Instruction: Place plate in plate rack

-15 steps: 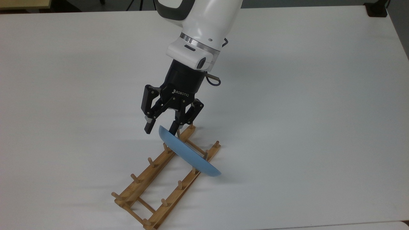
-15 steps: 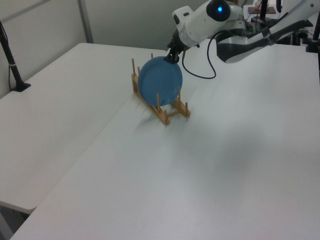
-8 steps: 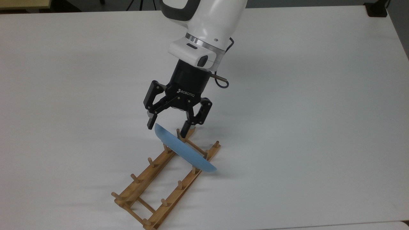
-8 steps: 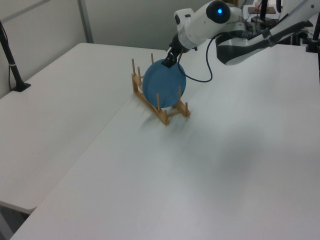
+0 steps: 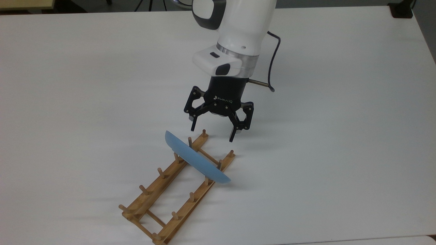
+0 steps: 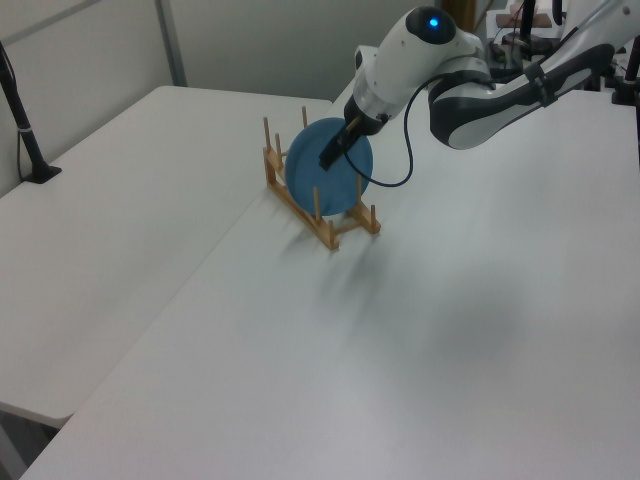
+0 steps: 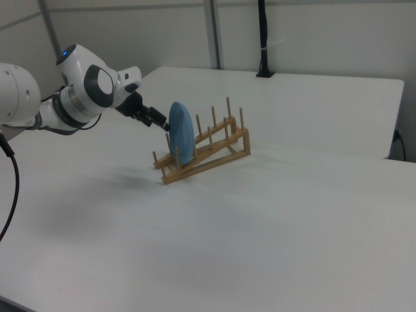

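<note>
The light-blue plate (image 5: 196,160) stands on edge in the wooden plate rack (image 5: 185,211), leaning between the pegs at the rack's end nearest the arm. My gripper (image 5: 212,134) hangs open just beyond that end, toward the top view's upper right, with nothing between its fingers and a gap to the plate's rim. In the left view the gripper (image 6: 330,155) shows in front of the plate (image 6: 340,188), which stands on the rack (image 6: 330,232). In the right view the gripper (image 7: 159,120) sits to the left of the plate (image 7: 182,140) and rack (image 7: 214,153).
The rack lies on a wide white table (image 5: 340,136), near the table's front edge in the top view. A black clamped post (image 6: 30,140) stands at the table's far side, also visible as a post (image 7: 263,39). A dark object (image 5: 402,10) sits at a table corner.
The gripper has drawn away from the plate's rim, moving toward the top view's right and spreading wider. The plate shifted slightly and now rests in the rack on its own.
</note>
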